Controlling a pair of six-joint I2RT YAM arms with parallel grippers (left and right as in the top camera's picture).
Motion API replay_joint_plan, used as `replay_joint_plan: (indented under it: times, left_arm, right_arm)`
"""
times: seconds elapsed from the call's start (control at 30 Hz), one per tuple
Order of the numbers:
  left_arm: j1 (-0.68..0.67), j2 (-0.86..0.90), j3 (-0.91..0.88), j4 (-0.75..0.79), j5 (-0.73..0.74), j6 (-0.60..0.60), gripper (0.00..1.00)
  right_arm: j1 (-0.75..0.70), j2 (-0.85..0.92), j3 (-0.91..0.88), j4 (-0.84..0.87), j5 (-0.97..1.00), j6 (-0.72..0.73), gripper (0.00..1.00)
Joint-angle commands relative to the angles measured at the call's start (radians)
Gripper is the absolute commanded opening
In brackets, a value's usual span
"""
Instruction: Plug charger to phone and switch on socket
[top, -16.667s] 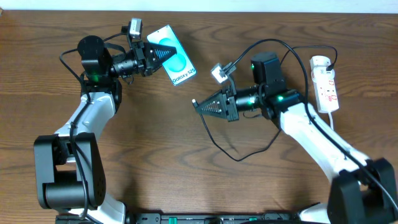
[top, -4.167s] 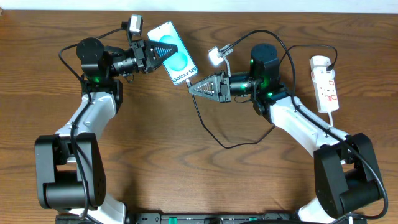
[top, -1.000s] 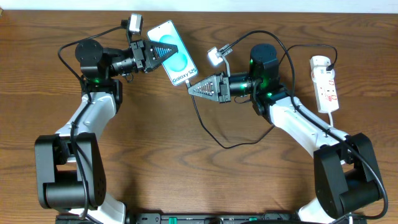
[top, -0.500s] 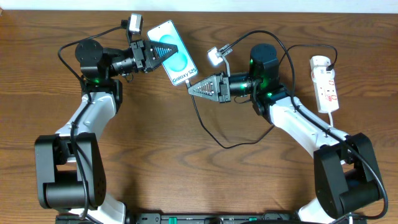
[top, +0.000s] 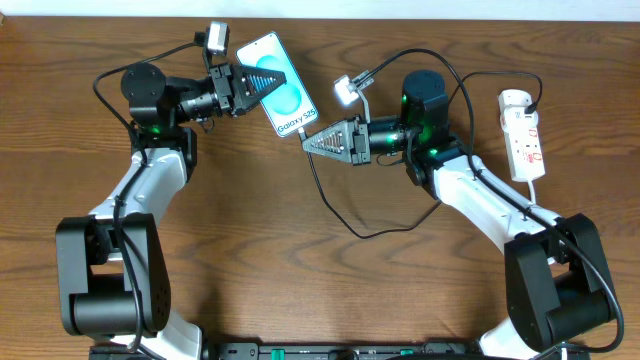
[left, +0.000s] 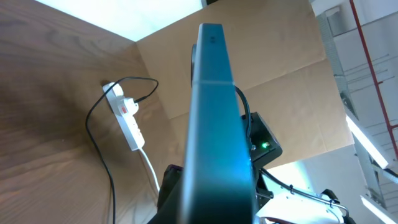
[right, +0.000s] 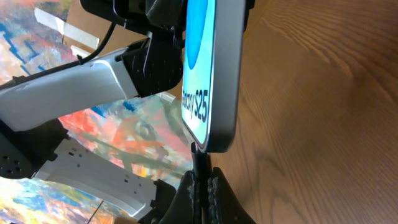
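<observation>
Tip of charger (right: 198, 154) at edge of phone (top: 292, 106)
Left hand (top: 274, 84) grips phone, right hand (top: 308, 142) pinches charger; a skewed push could miss the port or lever the phone loose.

White link shells and black round joints are noted on the left arm (top: 150, 185) and right arm (top: 485, 205); green lights (top: 408, 103) are lit. The left claw (top: 280, 84) and right claw (top: 307, 142) are black and triangular. Thin black cables (top: 108, 84) are looped alongside.

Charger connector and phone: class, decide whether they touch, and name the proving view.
Touching. The right wrist view shows the charger tip meeting the phone's bottom edge, no gap.
</observation>
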Motion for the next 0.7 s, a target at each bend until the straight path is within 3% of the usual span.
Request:
replay_joint_plan:
  times: [0.0, 0.37, 0.67]
  left_arm:
    - [-0.005, -0.01, 0.008, 0.014, -0.003, -0.047, 0.07]
    - [-0.005, -0.01, 0.008, 0.014, -0.001, -0.051, 0.07]
    - [-0.003, -0.01, 0.008, 0.014, 0.013, 0.012, 0.07]
  right_arm:
    - [0.005, 0.0, 0.006, -0.006, 0.036, 0.013, 0.01]
    - [0.004, 0.0, 0.006, -0.008, 0.035, 0.013, 0.01]
    - [0.004, 0.0, 0.006, -0.016, 0.006, 0.013, 0.01]
